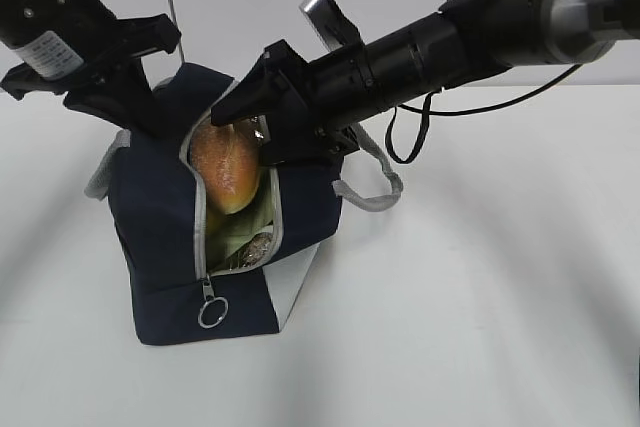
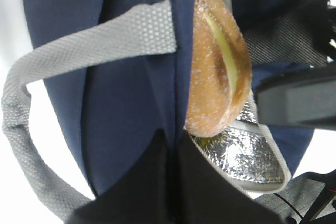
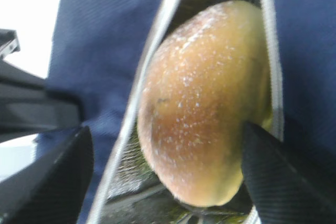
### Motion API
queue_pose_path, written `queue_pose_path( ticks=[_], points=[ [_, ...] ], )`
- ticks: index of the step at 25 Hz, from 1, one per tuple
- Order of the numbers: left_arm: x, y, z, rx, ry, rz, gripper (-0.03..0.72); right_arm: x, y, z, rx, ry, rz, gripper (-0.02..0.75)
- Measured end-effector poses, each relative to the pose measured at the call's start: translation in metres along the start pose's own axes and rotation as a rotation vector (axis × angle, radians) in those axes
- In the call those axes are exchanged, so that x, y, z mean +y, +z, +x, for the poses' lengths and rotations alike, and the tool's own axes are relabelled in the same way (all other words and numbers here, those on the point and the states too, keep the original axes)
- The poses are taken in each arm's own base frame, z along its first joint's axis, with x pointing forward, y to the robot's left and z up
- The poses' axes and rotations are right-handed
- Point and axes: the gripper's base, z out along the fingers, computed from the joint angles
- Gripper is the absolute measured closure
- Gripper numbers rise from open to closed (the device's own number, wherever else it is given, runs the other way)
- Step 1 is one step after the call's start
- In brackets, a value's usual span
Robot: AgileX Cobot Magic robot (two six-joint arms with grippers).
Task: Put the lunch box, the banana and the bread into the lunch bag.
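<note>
Two grippers: left gripper (image 1: 150,112) clamps the lunch bag (image 1: 160,207) edge, apparently holding it open; right gripper (image 3: 163,177), jaws apart, straddles the bread (image 3: 202,103) lodged in that opening.

A: How was the left gripper (image 2: 170,145)?
B: Fingers pinched shut, its arm reaching in from upper left.
A: And the right gripper (image 3: 163,166)?
B: Jaws spread wide, arm stretched in from the upper right, angled downward.

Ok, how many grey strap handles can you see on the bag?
2: one grey strap handle hangs off the lunch bag on its right side, the other on its left. More could be hidden behind.
</note>
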Motion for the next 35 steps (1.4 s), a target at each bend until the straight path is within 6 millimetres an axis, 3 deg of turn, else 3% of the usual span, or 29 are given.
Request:
queue_pose_path(
  ticks=[7, 15, 26, 35],
  points=[
    [0.000, 0.000, 0.000, 0.000, 0.000, 0.000, 0.690, 0.015, -0.021, -0.015, 0.047, -0.080, -0.060, 0.091],
    [0.000, 0.000, 0.000, 0.000, 0.000, 0.000, 0.690, 0.010, -0.055, -0.036, 0.056, -0.084, 0.127, 0.162],
    [0.000, 0.000, 0.000, 0.000, 0.000, 0.000, 0.690, -0.006, -0.066, -0.031, 0.152, -0.040, 0.372, 0.169],
    [0.000, 0.000, 0.000, -0.005, 0.000, 0.000, 0.690, 0.011, -0.084, -0.032, 0.132, -0.076, 0.439, 0.169]
  ],
)
